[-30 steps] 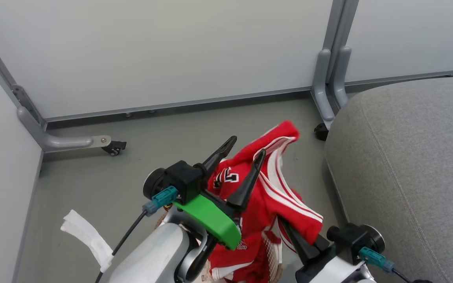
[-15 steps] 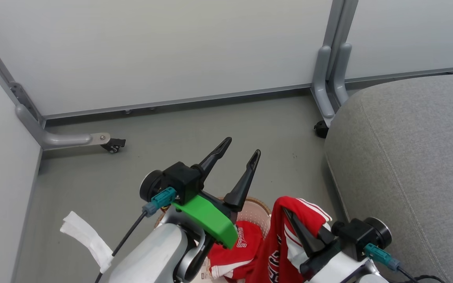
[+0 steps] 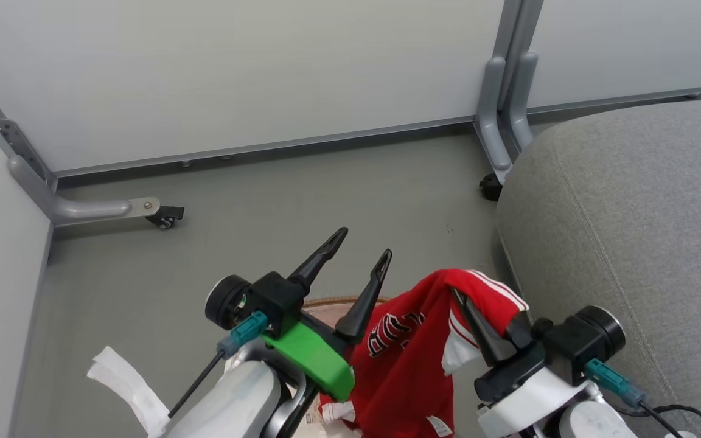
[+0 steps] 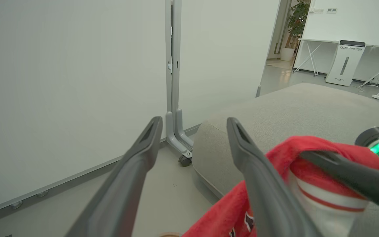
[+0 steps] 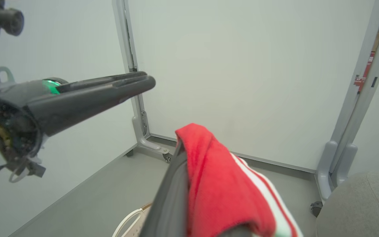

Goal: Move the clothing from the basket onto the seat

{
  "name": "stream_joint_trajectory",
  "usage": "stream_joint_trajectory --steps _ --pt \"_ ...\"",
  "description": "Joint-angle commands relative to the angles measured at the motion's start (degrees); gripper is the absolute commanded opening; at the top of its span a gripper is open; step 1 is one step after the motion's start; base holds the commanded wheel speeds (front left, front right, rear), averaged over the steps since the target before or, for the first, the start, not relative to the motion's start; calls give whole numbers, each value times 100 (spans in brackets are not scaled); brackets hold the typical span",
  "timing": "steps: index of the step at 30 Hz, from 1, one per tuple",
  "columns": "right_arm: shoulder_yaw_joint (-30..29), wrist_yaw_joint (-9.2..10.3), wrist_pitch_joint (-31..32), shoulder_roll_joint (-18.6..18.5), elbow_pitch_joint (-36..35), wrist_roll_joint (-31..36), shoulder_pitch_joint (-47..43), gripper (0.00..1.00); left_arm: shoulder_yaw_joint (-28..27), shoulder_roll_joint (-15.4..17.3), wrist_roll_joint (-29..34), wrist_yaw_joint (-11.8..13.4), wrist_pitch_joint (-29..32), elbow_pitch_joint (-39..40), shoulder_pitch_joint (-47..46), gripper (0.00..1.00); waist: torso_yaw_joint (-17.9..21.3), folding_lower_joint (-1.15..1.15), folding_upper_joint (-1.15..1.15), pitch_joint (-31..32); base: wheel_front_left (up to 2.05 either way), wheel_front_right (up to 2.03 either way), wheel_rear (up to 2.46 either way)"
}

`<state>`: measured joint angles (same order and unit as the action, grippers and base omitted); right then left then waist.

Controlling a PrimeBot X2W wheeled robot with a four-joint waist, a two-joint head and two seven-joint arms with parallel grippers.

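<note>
Left gripper (image 3: 363, 243) was held up over the basket (image 3: 332, 302), of which I saw just a sliver of brown rim. The pale forearm rose from the bottom edge of the head view. The wrist was angled so the fingers (image 3: 317, 261) pointed up and right toward the far partition (image 3: 235, 73). Those fingers stood wide apart with nothing between them.

Right gripper (image 3: 457, 296) sat at lower right, near the rounded corner of the seat (image 3: 630, 213). Its fingers slanted up and left, pressed together and clamped on the clothing (image 3: 411, 365).

The red garment, with white stripes and dark lettering, was draped over the right fingertips. It hung down between the two grippers, above the floor (image 3: 265, 201) and apart from the seat. Its lower hem ran off the bottom edge, so I could not tell whether it touched the basket.

From the left wrist, the right gripper (image 4: 341, 171) came in from the right with the clothing (image 4: 275, 154) bunched over it.
</note>
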<state>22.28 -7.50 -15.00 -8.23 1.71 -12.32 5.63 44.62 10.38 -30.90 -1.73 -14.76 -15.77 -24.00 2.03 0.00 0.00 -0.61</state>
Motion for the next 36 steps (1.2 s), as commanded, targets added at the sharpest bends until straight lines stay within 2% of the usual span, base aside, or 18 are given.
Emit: stream_joint_trajectory --steps 1,9,13,18,27,36 --pt "-73 2 -27 -32 -119 39 95 0 -8 76 133 -108 -45 -17 144 100 85 0 0 -93 0 0 0" --pt "-347 2 -27 -164 -691 225 289 0 -205 239 953 -493 -44 608 580 100 363 0 0 -486 0 0 0" --pt "-448 2 -27 -210 -993 265 319 0 -248 299 1157 -567 -38 785 846 100 579 0 0 -674 0 0 0" --pt "-681 2 -27 -150 -1374 245 286 0 -209 378 1249 -579 -38 955 956 100 937 0 0 -956 0 0 0" --pt "-1251 2 -27 130 -1938 247 -18 0 197 675 1336 -581 -39 1005 622 100 1675 0 0 -1397 0 0 0" --pt "-1492 2 -27 303 -2130 337 -440 0 461 810 1376 -582 -39 967 342 100 2336 0 0 -1709 0 0 0"
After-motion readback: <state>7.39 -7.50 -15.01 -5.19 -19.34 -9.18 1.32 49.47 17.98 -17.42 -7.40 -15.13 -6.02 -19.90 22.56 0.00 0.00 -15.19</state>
